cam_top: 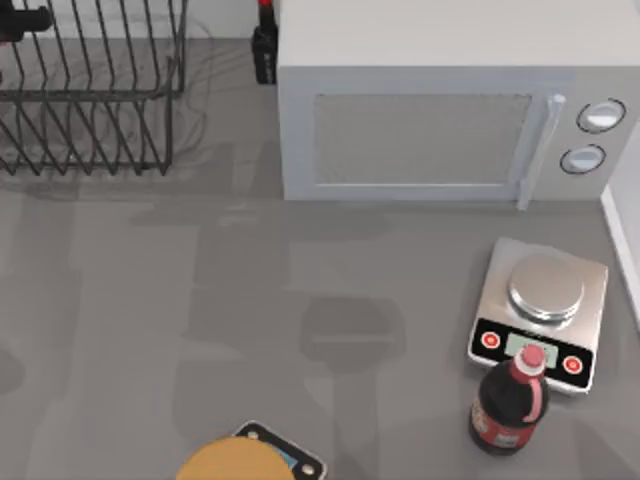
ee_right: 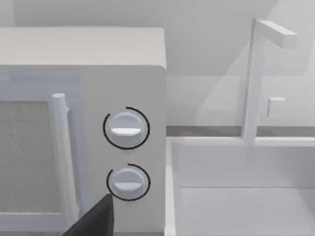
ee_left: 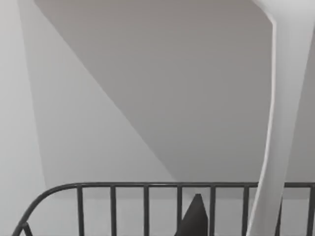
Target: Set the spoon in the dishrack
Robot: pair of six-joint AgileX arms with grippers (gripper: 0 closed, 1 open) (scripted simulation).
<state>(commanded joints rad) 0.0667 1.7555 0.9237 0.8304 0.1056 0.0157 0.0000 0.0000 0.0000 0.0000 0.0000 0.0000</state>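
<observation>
The dark grey wire dishrack stands at the table's back left. My left gripper hangs over the rack's left end, at the top view's edge, with a spot of red beside it. In the left wrist view the white spoon runs as a long slender handle past the rack's top rail and up against the pale wall, clear of the tines. One dark fingertip shows beside it, and the gripper is shut on the spoon. My right gripper faces the microwave's knobs.
A grey microwave fills the back middle, with a black red-capped bottle to its left. At the front right, a silver kitchen scale and a cola bottle. An orange round thing sits at the front edge. A white basin lies right of the microwave.
</observation>
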